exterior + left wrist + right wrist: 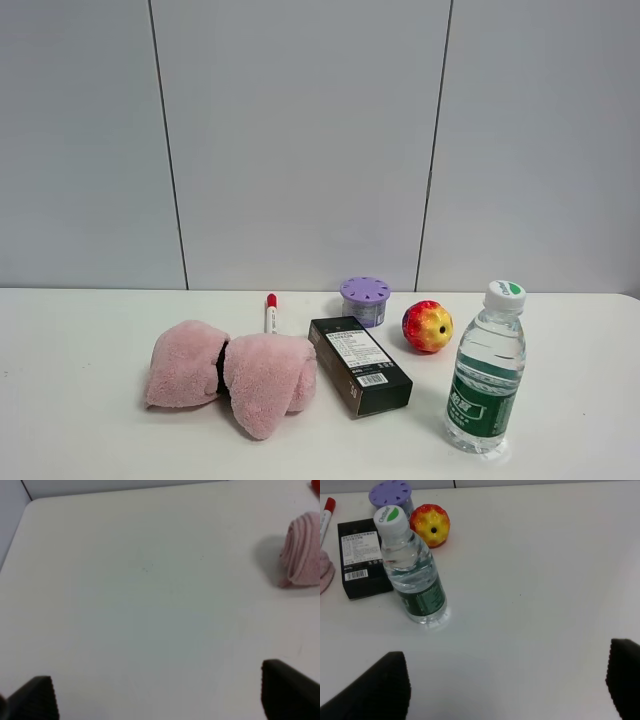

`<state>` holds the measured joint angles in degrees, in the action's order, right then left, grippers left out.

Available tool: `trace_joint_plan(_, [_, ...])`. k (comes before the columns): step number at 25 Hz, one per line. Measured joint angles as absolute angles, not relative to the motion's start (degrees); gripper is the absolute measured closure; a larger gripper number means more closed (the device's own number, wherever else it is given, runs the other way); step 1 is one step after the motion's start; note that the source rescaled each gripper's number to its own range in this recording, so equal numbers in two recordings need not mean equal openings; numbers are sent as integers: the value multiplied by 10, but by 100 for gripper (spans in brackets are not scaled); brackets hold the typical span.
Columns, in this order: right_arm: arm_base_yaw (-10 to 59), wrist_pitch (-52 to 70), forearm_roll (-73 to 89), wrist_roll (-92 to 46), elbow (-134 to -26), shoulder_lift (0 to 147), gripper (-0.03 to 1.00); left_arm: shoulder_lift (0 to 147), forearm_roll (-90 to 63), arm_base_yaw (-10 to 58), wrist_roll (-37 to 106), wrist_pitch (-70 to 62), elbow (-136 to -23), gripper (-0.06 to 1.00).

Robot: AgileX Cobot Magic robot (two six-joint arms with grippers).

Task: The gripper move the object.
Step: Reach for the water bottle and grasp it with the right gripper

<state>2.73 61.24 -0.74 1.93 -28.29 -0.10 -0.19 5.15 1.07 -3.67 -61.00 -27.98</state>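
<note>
The water bottle [486, 375] stands upright on the white table [80, 340], just right of the black box [359, 365] and near the red-yellow ball [427, 326] (a purple pot [364, 298] sits behind). The right gripper [505, 685] hangs apart from it, jaws spread wide. The left gripper [162, 695] is likewise spread and holds nothing.

The black, ribbed-fingered left gripper [161, 696] is spread wide, holding nothing. The black-fingered right gripper [501, 685] gapes equally wide, empty too.
</note>
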Motion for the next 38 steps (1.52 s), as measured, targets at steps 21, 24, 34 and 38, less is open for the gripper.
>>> trace_joint_plan(21, [27, 612, -7, 19, -283, -1, 31, -2, 51, 11, -37, -610, -280, -6])
trace_joint_plan(24, [27, 612, -7, 19, -283, -1, 31, -2, 51, 11, -37, -610, -280, -6])
trace_joint_plan(34, [27, 604, 15, -82, -295, 3, 31, -2, 51, 11, -37, -610, -280, -6])
trace_joint_plan(38, [27, 584, 17, -103, -368, 78, 31, -2, 51, 11, -37, -610, -280, -6])
